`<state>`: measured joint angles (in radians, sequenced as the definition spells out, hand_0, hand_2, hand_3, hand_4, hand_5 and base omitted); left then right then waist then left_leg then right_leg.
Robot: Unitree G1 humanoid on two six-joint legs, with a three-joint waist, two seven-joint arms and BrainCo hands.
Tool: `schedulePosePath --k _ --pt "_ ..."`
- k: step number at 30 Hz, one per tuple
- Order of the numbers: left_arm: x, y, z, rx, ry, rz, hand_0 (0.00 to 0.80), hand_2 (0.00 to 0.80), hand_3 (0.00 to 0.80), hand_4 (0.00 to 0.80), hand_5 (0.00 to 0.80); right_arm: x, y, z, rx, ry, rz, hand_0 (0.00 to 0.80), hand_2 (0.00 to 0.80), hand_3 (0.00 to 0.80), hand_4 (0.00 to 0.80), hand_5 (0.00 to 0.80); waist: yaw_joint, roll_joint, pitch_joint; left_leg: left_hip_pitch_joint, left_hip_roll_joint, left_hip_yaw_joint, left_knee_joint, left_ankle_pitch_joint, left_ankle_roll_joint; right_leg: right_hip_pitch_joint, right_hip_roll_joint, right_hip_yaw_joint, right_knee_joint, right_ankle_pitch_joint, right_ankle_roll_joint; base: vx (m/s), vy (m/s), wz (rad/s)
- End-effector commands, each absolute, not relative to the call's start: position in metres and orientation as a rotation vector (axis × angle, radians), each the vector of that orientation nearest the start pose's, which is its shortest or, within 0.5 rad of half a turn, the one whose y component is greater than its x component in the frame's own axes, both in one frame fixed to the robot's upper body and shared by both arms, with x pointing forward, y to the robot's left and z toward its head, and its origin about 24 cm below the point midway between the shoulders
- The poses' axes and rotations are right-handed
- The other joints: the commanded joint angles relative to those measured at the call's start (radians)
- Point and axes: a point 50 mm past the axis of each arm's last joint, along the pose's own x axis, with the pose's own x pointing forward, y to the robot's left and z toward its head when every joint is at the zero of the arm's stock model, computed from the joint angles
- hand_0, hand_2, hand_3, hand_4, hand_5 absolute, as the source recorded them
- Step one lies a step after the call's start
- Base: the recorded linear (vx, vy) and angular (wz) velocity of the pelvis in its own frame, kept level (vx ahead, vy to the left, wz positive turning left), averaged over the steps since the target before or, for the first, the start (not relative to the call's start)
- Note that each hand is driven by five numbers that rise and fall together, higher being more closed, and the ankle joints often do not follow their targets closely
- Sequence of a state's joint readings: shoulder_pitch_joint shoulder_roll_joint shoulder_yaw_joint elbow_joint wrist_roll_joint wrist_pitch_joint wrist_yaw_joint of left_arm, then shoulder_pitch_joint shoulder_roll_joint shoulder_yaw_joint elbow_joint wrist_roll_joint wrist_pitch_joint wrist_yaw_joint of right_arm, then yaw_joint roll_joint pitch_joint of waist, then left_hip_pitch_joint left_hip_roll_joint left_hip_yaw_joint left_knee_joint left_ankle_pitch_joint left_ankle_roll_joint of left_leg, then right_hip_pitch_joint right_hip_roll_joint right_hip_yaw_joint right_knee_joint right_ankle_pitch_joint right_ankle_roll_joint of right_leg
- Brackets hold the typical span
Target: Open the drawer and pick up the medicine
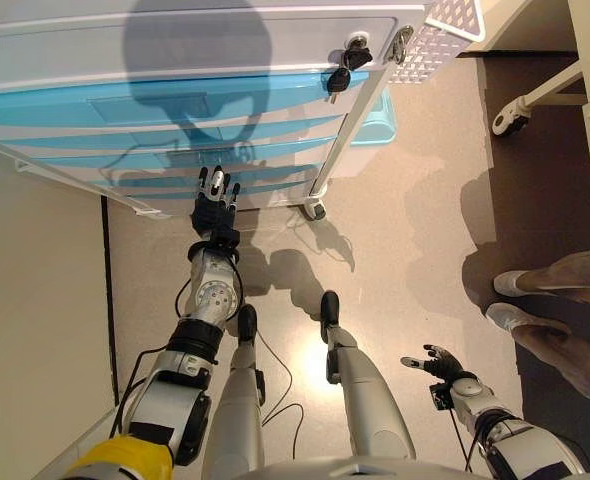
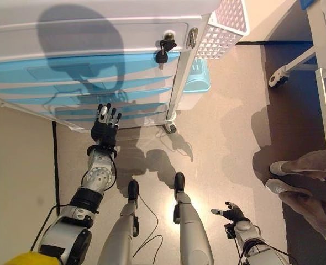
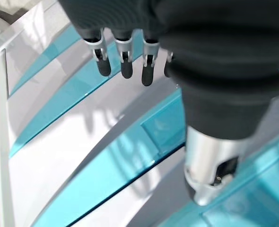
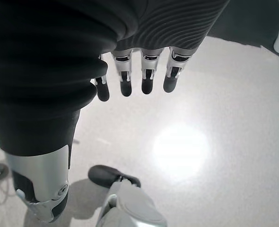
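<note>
Drawers on the wheeled cabinet [image 1: 175, 60] are all closed, so any medicine is out of sight, presumably inside one of them. The left hand [image 1: 215, 205] is raised to the lower blue drawer fronts [image 1: 175, 160], its fingers [image 3: 125, 66] straight and open, near the fronts but holding nothing. To do this step well, I judge the fingertips should hook under a drawer's lip and pull straight out along its run (a sideways tug could roll the cabinet on its castors [image 1: 316, 209]). The right hand [image 1: 440, 365] hangs low and open over the floor, idle.

Keys [image 1: 343, 70] hang from a lock near the cabinet's top corner; a white perforated basket [image 1: 430, 40] is fixed to its side. The floor [image 1: 415, 200] is pale and glossy. A person's legs and shoes [image 1: 535, 300] stand at the right.
</note>
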<state>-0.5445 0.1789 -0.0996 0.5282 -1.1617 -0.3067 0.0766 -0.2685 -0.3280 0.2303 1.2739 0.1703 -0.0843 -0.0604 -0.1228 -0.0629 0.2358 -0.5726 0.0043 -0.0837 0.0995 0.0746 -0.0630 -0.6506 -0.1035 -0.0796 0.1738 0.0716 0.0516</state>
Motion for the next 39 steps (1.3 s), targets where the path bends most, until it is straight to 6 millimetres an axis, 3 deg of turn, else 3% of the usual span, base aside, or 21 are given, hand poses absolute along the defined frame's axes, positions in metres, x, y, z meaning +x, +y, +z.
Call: schedulePosePath --k 1,2,3,8,10,12,13,20,35,36,37,38,39 --pt "0.356 0.179 0.159 -0.910 -0.462 -0.034 0.000 0.000 0.000 0.000 0.000 0.176 -0.265 -0.124 -0.342 0.955 -0.143 0.000 0.000 0.000 0.000 0.000 -0.004 -0.010 -0.014 -0.051 -0.045 -0.023 0.058 -0.051 0.040 0.011 0.009 0.007 -0.026 0.011 0.044 0.000 0.000 0.00" --pt "0.356 0.178 0.159 -0.912 -0.465 -0.042 0.000 0.000 0.000 0.000 0.000 0.176 -0.265 -0.124 -0.343 0.957 -0.140 0.000 0.000 0.000 0.000 0.000 -0.004 -0.010 -0.014 -0.053 -0.045 -0.023 0.061 -0.051 0.040 0.010 0.008 0.007 -0.024 0.011 0.044 0.000 0.000 0.00" --pt "0.355 0.177 0.159 -0.907 -0.463 -0.047 0.135 0.135 0.135 0.135 0.135 0.175 -0.265 -0.124 -0.341 0.959 -0.141 0.000 0.000 0.000 0.000 0.000 -0.004 -0.007 -0.014 -0.055 -0.046 -0.022 0.064 -0.053 0.041 0.008 0.008 0.008 -0.021 0.011 0.043 0.000 0.000 0.00" --pt "0.355 0.178 0.157 -0.903 -0.463 -0.043 0.248 0.248 0.248 0.248 0.248 0.175 -0.265 -0.124 -0.341 0.960 -0.137 0.000 0.000 0.000 0.000 0.000 -0.004 -0.007 -0.014 -0.057 -0.047 -0.020 0.068 -0.055 0.042 0.007 0.007 0.009 -0.020 0.012 0.044 0.000 0.000 0.00" --pt "0.355 0.179 0.155 -0.898 -0.456 -0.038 0.216 0.216 0.216 0.216 0.216 0.175 -0.265 -0.124 -0.342 0.957 -0.136 0.000 0.000 0.000 0.000 0.000 -0.005 -0.007 -0.016 -0.056 -0.047 -0.019 0.068 -0.056 0.042 0.008 0.007 0.010 -0.021 0.013 0.044 0.000 0.000 0.00" --pt "0.355 0.181 0.155 -0.890 -0.458 -0.031 0.041 0.041 0.041 0.041 0.041 0.175 -0.265 -0.124 -0.344 0.956 -0.136 0.000 0.000 0.000 0.000 0.000 -0.004 -0.007 -0.017 -0.056 -0.046 -0.018 0.067 -0.055 0.042 0.008 0.008 0.011 -0.022 0.015 0.044 0.000 0.000 0.00" --pt "0.355 0.182 0.156 -0.888 -0.460 -0.031 0.000 0.000 0.000 0.000 0.000 0.175 -0.266 -0.124 -0.346 0.958 -0.136 0.000 0.000 0.000 0.000 0.000 -0.004 -0.008 -0.017 -0.055 -0.046 -0.017 0.067 -0.056 0.042 0.008 0.008 0.012 -0.023 0.015 0.045 0.000 0.000 0.00" --pt "0.356 0.190 0.154 -0.866 -0.456 0.004 0.000 0.000 0.000 0.000 0.000 0.173 -0.267 -0.124 -0.349 0.967 -0.136 0.000 0.000 0.000 0.000 0.000 -0.005 -0.010 -0.020 -0.055 -0.044 -0.013 0.067 -0.056 0.043 0.007 0.008 0.012 -0.024 0.018 0.046 0.000 0.000 0.00" --pt "0.361 0.204 0.175 -0.814 -0.514 0.029 0.000 0.000 0.000 0.000 0.000 0.173 -0.271 -0.123 -0.370 0.967 -0.132 0.000 0.000 0.000 0.000 0.000 -0.013 -0.011 -0.035 -0.066 -0.043 -0.009 0.070 -0.057 0.042 -0.001 0.008 0.014 -0.023 0.021 0.048 0.000 0.000 -0.01" --pt "0.360 0.204 0.178 -0.809 -0.525 0.023 0.116 0.116 0.116 0.116 0.116 0.171 -0.271 -0.123 -0.369 0.969 -0.131 0.000 0.000 0.000 0.000 0.000 -0.012 -0.011 -0.036 -0.067 -0.043 -0.009 0.071 -0.058 0.042 0.000 0.007 0.014 -0.023 0.022 0.048 0.000 0.000 0.00" --pt "0.360 0.204 0.178 -0.809 -0.525 0.023 0.320 0.320 0.320 0.320 0.320 0.171 -0.271 -0.123 -0.369 0.970 -0.131 0.000 0.000 0.000 0.000 0.000 -0.012 -0.011 -0.036 -0.067 -0.043 -0.009 0.071 -0.058 0.042 0.000 0.007 0.014 -0.023 0.022 0.048 -0.004 0.003 -0.03" --pt "0.360 0.204 0.179 -0.806 -0.530 0.021 0.449 0.449 0.449 0.449 0.449 0.171 -0.271 -0.124 -0.368 0.971 -0.130 0.000 0.000 0.000 0.000 0.000 -0.012 -0.011 -0.036 -0.067 -0.043 -0.009 0.072 -0.058 0.042 -0.001 0.007 0.015 -0.023 0.022 0.048 0.000 0.000 0.00" --pt "0.360 0.204 0.179 -0.803 -0.533 0.020 0.784 0.784 0.784 0.784 0.784 0.170 -0.271 -0.124 -0.369 0.977 -0.128 0.000 0.000 0.000 0.000 0.000 -0.012 -0.011 -0.036 -0.067 -0.043 -0.009 0.072 -0.058 0.042 -0.001 0.007 0.014 -0.023 0.022 0.048 0.000 0.000 0.00"
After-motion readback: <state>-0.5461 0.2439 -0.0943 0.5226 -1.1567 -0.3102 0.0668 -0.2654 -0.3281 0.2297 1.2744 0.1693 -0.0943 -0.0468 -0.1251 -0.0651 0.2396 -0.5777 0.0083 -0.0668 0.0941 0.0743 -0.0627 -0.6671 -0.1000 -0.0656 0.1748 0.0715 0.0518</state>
